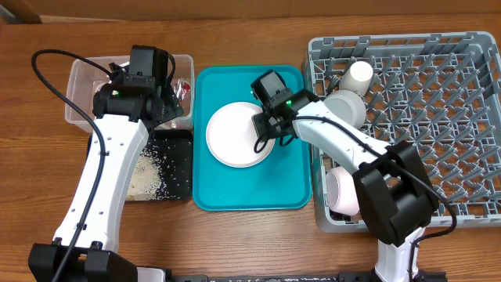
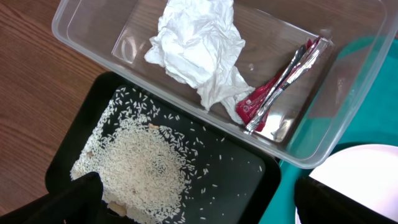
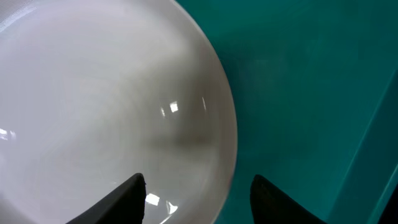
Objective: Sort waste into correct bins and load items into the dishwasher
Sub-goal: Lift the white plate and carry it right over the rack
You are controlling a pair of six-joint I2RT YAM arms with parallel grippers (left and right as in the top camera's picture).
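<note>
Both jaws of my right gripper [image 3: 198, 186] stand spread and pinch nothing. They straddle the rim of the white plate [image 1: 235, 135] at its 3 o'clock edge. The plate lies face-up at the centre of the teal tray [image 1: 297, 184], with the dish rack [image 1: 438, 86] at 3 o'clock of that tray.

Handling notes:
1. The plate looks rigid, glossy and probably slippery. It is likely breakable if dropped.
2. It appears to lie flat, so take hold at the rim, one pad on the face and one under the lip.
3. Expect the far side to sag, so grip firmly.

My left gripper [image 2: 199, 196] is spread wide and hangs over the black tray [image 2: 239, 180].
</note>
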